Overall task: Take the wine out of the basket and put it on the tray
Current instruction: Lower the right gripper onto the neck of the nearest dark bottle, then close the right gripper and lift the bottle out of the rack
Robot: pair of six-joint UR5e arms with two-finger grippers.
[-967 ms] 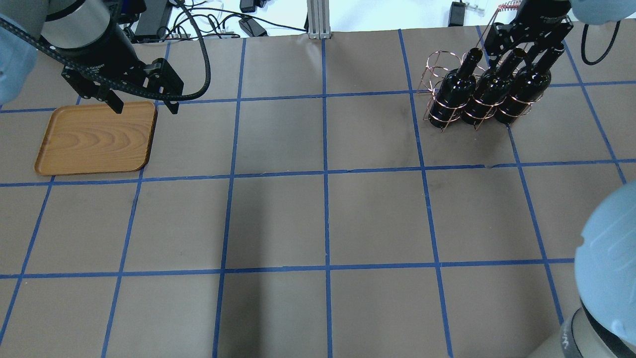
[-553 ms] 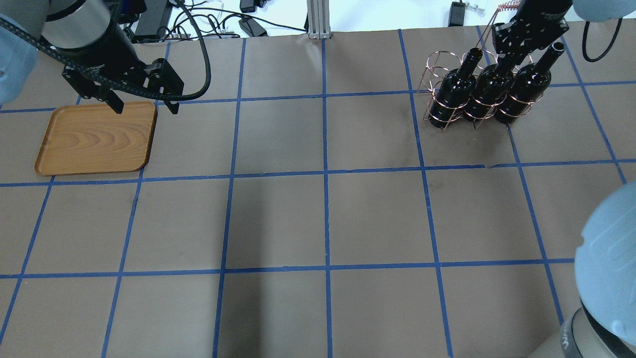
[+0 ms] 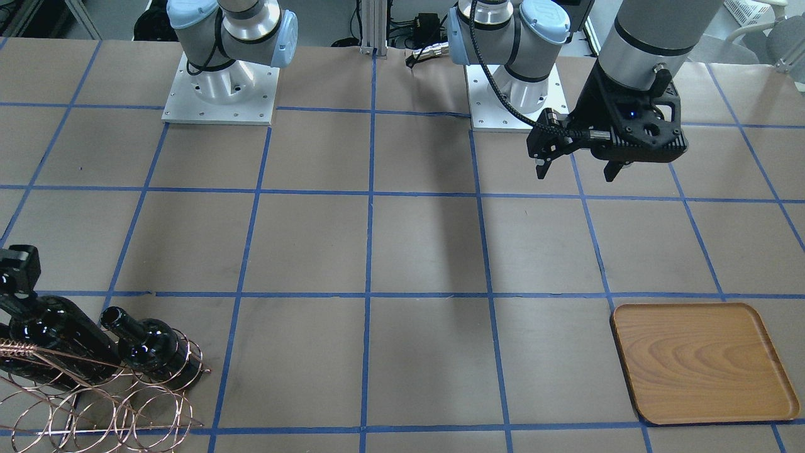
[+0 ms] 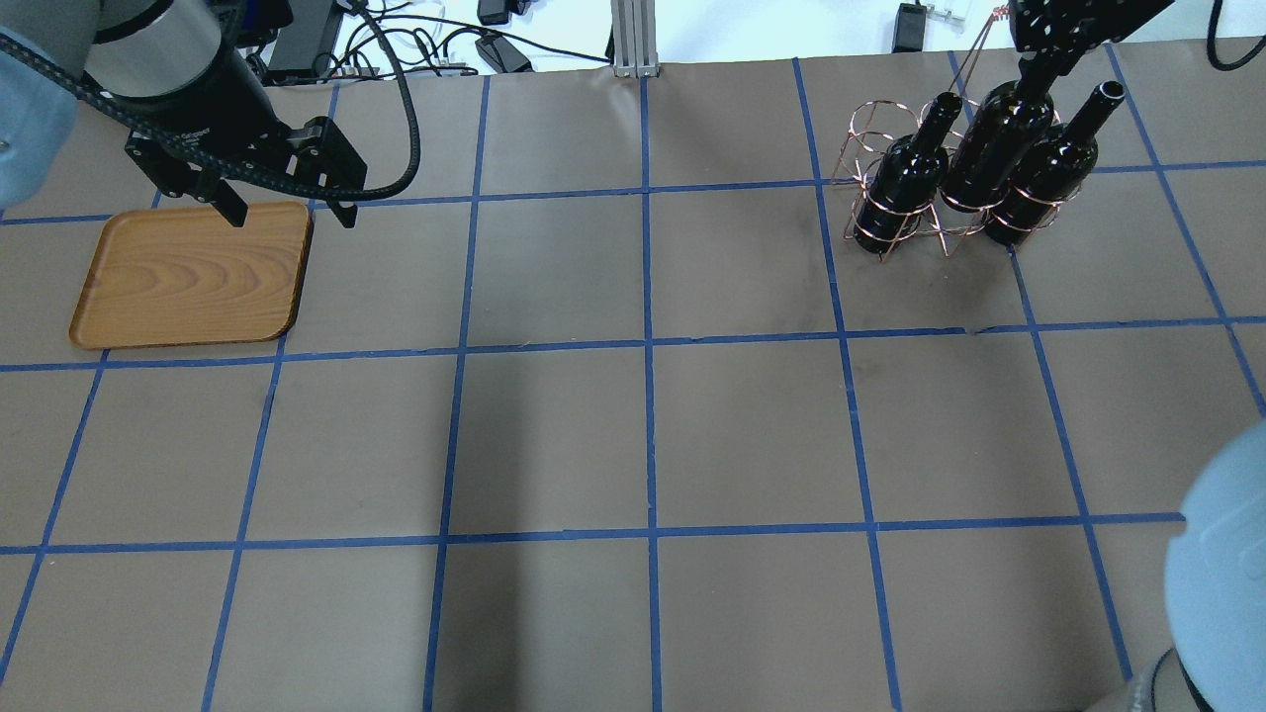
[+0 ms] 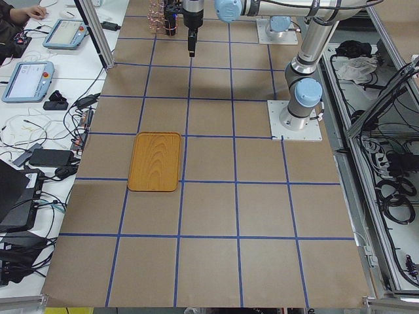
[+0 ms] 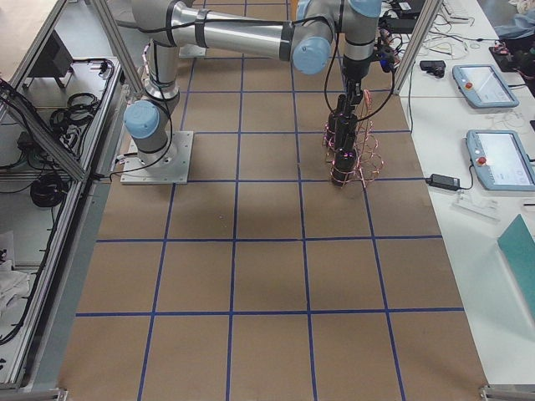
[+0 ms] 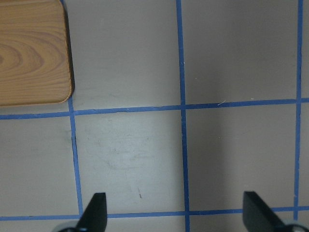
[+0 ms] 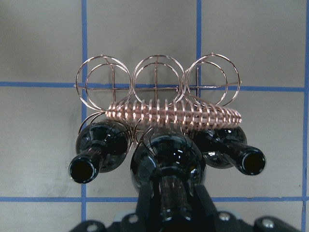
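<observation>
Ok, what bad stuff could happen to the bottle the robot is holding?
The right tool grips the middle wine bottle only by its glossy narrow neck, so it might slip and drop. Its base seems low among the wire basket loops, so it might snag and tip the two neighbouring bottles. The tray lies far across the table, a long carry.

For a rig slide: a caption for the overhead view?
Right gripper holds the middle wine bottle by its neck in the copper basket; left gripper hangs open beside the tray.

Silver tube arms (image 3: 654, 25), pale-blue joint caps (image 3: 286, 38), black tool (image 3: 575, 175), ribbed black cable (image 3: 497, 89), bolted baseplates (image 3: 176, 112).
</observation>
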